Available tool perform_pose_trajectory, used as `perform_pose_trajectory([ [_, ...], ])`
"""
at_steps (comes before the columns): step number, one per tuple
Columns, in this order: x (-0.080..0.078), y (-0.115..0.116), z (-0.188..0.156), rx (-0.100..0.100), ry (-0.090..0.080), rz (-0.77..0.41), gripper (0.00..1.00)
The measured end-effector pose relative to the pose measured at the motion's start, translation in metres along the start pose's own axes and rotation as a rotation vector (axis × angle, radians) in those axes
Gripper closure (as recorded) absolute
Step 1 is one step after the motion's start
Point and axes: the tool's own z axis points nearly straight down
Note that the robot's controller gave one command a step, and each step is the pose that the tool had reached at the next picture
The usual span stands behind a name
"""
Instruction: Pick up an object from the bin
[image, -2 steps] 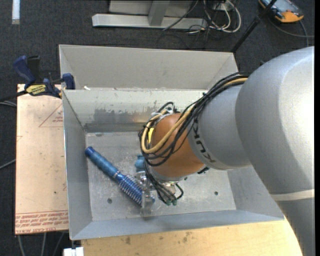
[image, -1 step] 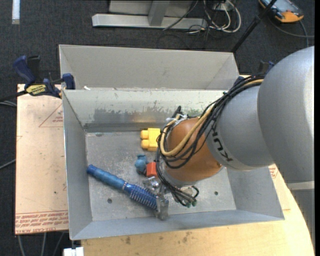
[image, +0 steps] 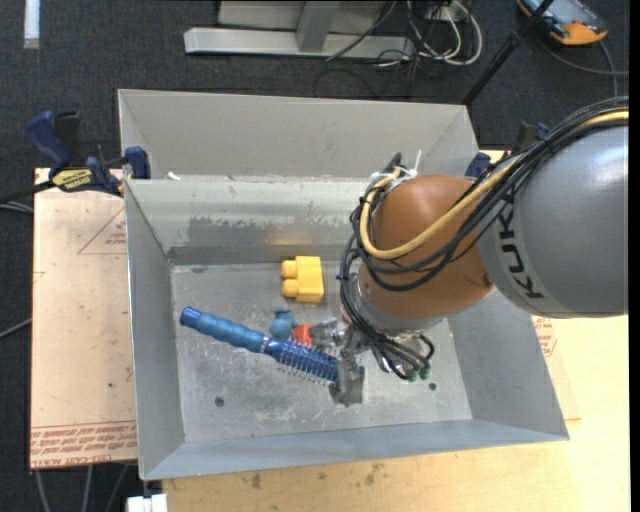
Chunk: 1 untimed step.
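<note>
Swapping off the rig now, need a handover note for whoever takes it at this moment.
Gripper: down at the floor of the grey metal bin, at the bristle end of the blue plastic brush.
Brush lies flat, handle pointing left; small teal and orange bits beside its neck.
Yellow plastic studded brick sits behind, apart.
Done: nothing lifted. Left: grasp and lift one thing out.

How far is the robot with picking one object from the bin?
Done: the gripper is low inside the grey metal bin, at the bristle end of the blue plastic brush. In hand: nothing is visibly lifted; the brush lies on the floor. Left: grasping and raising one thing. The yellow plastic block lies apart, untouched.
</note>
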Motion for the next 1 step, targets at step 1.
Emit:
perform_pose_trajectory([
  [1,-0.0246,-0.0126,-0.0553,0.001,-0.001,-0.029,1.00],
])
